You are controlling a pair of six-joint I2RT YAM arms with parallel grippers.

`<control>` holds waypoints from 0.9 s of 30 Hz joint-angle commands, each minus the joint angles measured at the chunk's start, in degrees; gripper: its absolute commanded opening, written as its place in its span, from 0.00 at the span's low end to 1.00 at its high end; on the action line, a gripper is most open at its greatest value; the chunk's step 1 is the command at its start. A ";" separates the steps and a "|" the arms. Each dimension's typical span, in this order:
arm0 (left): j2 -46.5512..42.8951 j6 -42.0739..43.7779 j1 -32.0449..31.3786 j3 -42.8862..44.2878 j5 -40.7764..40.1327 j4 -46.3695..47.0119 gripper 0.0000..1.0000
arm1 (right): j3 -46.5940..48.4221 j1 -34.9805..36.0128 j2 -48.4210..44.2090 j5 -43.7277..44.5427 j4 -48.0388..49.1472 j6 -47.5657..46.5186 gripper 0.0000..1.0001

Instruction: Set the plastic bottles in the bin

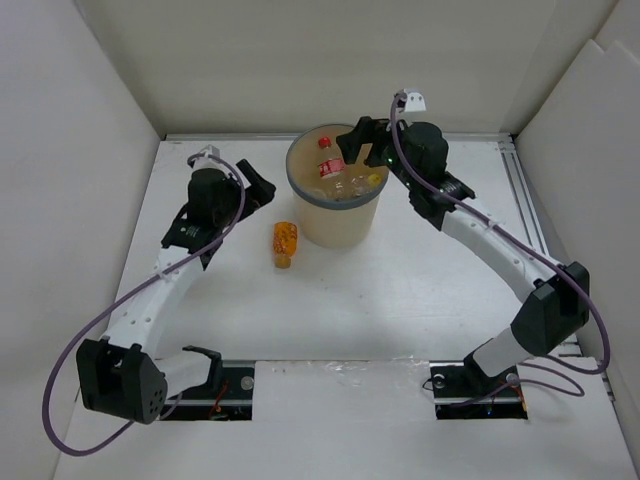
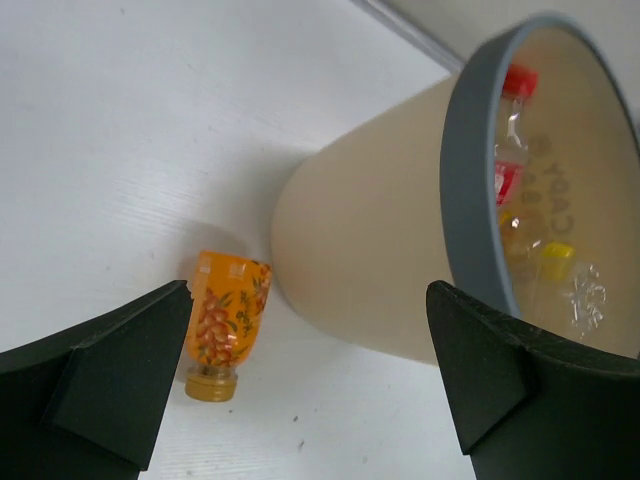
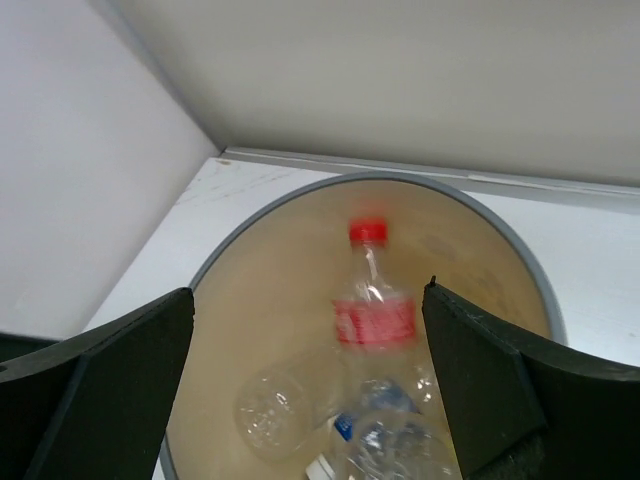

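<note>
Main risk: clipping the bin (image 1: 340,228) wall while going down for the orange bottle (image 2: 225,320). Lying on its side on the table (image 1: 400,310), cap toward the near side, just beside the bin's near-left flank; touching it or not, cannot tell. Little room there for a finger between bottle and wall, so could shove or tip the bin and spill what's inside. Round and on its side: likely to roll under a one-sided nudge, or squirt out of a pinch on the tapered end.

Second risk: arm clash. Both wrists crowd the bin, one each side. Better to clear the right one before dropping from the left.

State of the left gripper (image 2: 308,330): jaws spread wide, nothing between them, touching nothing, hovering just left of the bin and a little far of the orange bottle.

State of the right gripper (image 3: 310,295): also spread wide, empty, over the bin's far-right rim. Below it a red-capped bottle (image 3: 372,300), blurred, inside the bin against the far wall, among clear bottles (image 3: 275,410). Count inside not readable.

By this read, one bottle left outside.
</note>
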 commanded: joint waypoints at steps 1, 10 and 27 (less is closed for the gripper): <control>0.24 0.52 -2.64 -1.50 -2.74 4.98 1.00 | 0.20 -0.55 -4.43 2.02 -0.33 -1.07 0.99; 10.87 0.43 -2.65 -2.57 0.59 6.30 1.00 | -7.00 0.51 -16.03 -0.25 -2.79 0.50 0.99; 23.27 0.96 -2.65 -7.93 2.96 13.68 0.97 | -20.54 1.04 -35.11 -8.70 -6.39 1.04 0.99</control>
